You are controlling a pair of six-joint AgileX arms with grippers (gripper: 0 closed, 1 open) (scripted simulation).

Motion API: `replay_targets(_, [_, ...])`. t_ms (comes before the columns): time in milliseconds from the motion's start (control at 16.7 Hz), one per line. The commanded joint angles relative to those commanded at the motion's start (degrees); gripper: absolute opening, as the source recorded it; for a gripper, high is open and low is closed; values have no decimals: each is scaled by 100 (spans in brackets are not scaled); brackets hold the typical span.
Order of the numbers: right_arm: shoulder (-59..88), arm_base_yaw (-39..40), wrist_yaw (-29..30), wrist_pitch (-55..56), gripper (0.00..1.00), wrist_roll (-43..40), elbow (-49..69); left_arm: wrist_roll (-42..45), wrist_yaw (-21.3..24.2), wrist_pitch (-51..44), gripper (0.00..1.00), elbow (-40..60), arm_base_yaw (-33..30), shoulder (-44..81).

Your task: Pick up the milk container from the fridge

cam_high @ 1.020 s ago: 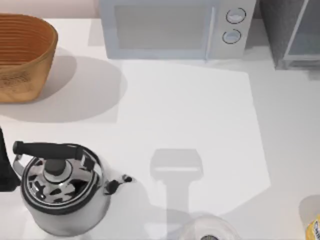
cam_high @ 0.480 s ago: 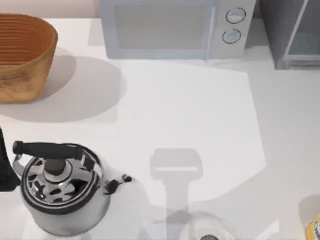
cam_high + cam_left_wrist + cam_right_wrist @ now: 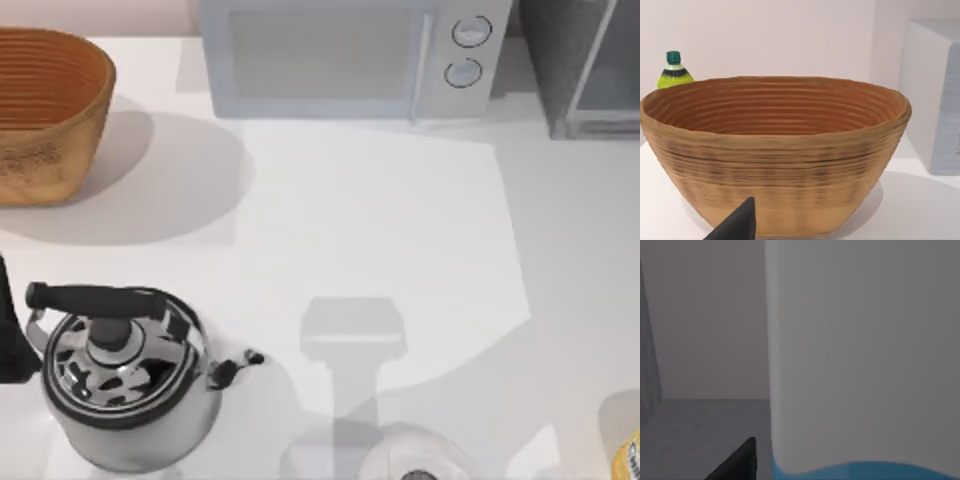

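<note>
Inside the fridge point(image 3: 580, 65), my right gripper sits against the milk container point(image 3: 865, 365); its grip, seemingly unreadable.

fridge point(image 3: 590, 65) cropped, milk container point(image 3: 865, 365) cropped

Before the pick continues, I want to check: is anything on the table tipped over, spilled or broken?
Nothing stands out. The kettle stands upright, the woven basket sits level, the microwave door is shut, and the table shows no spill.
</note>
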Motion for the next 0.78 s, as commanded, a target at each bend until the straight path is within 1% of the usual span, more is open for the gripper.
replay_targets(720, [0, 0, 0, 0, 2, 0, 0, 0, 0, 0, 100, 0, 0, 0])
replay_targets(780, [0, 0, 0, 0, 0, 0, 0, 0, 0, 0, 100, 0, 0, 0])
